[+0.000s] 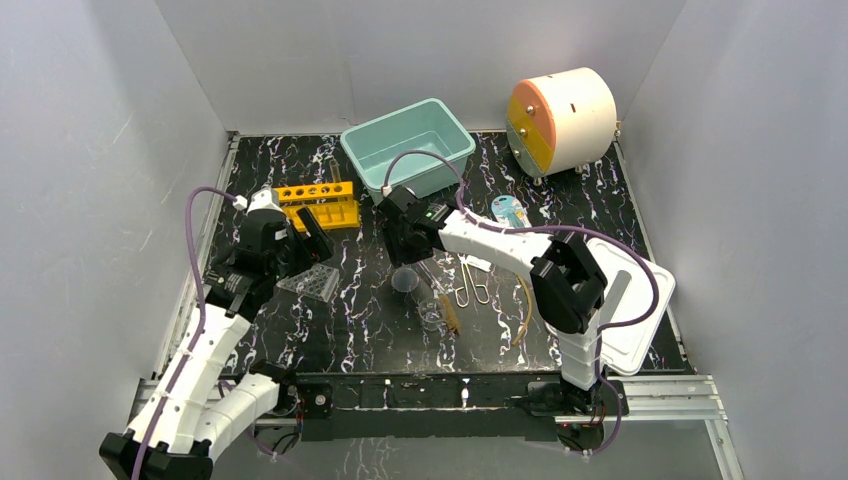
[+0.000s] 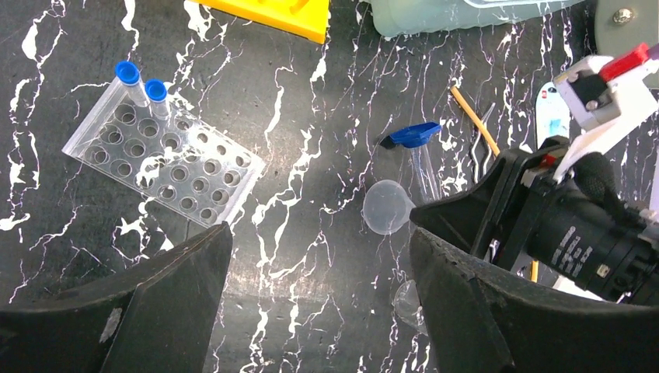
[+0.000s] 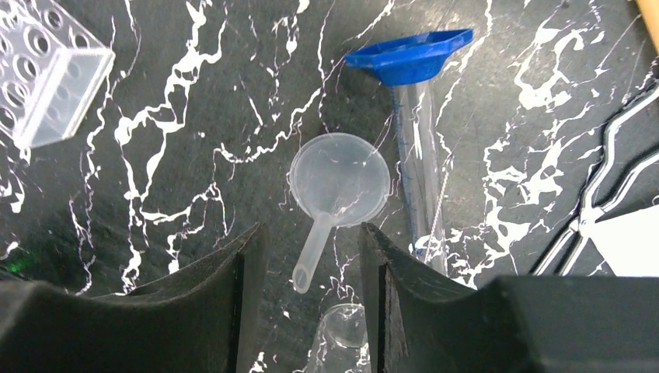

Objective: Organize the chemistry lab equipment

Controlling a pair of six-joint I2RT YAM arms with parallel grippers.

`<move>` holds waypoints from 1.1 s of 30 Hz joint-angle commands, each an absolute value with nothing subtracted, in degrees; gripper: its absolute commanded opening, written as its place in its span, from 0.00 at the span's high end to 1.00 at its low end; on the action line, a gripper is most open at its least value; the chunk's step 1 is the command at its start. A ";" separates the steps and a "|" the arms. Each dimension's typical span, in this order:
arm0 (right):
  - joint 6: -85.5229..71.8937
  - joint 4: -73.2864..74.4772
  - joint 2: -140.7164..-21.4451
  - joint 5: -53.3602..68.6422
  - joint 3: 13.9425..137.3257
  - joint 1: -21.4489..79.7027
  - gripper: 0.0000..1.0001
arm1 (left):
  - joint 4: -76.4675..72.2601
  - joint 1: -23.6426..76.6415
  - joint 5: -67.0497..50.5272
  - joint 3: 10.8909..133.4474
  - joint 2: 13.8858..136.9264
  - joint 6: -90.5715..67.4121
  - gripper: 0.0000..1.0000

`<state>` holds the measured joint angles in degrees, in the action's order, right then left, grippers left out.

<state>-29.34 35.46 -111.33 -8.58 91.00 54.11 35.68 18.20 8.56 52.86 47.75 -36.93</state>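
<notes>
You are lining up your right pincer [image 3: 311,233], jaws apart, astride the stem of the clear funnel [image 3: 339,180] lying mid-way across the worktop [image 3: 194,78], so the next move is calling for a drop and squeeze, your left pincer [image 2: 319,233] hanging spread toward the left edge.

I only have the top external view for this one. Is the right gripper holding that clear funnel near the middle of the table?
Observer: No. The right wrist view shows the right gripper open, straddling the stem of the funnel, with gaps on both sides.
Operator: Anything lying next to it?
Observer: A clear cylinder with a blue base, on its side close beside the funnel.
Operator: Is the clear rack empty?
Observer: No. The left wrist view shows two blue-capped tubes standing at one corner of the clear rack.
</notes>
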 commanded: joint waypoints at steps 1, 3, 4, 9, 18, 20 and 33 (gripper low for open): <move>-26.03 37.78 -111.24 -7.23 93.98 55.03 0.47 | 33.12 18.18 10.88 52.91 49.26 -37.44 0.16; -25.54 40.27 -112.58 -7.80 95.52 55.03 0.49 | 32.08 18.17 12.94 53.41 50.63 -38.01 0.16; -25.65 42.13 -113.27 -7.95 96.77 55.22 0.51 | 31.95 18.12 13.68 54.35 51.61 -38.13 0.16; -24.12 39.01 -112.71 -8.92 94.33 56.10 0.58 | 29.99 18.19 16.32 57.66 56.01 -36.74 0.16; -23.61 39.13 -115.09 -13.21 97.50 56.13 0.81 | 27.46 18.12 19.17 60.12 59.12 -35.74 0.16; -22.29 37.90 -114.26 -12.73 97.14 56.08 0.89 | 26.39 18.12 19.90 59.96 58.98 -35.09 0.17; -18.81 24.88 -103.49 9.86 101.33 44.80 0.98 | 20.54 18.17 24.23 61.98 60.69 -36.10 0.16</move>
<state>-17.96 33.76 -110.59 -0.38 97.41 51.99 23.68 18.20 21.45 59.13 60.93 -36.01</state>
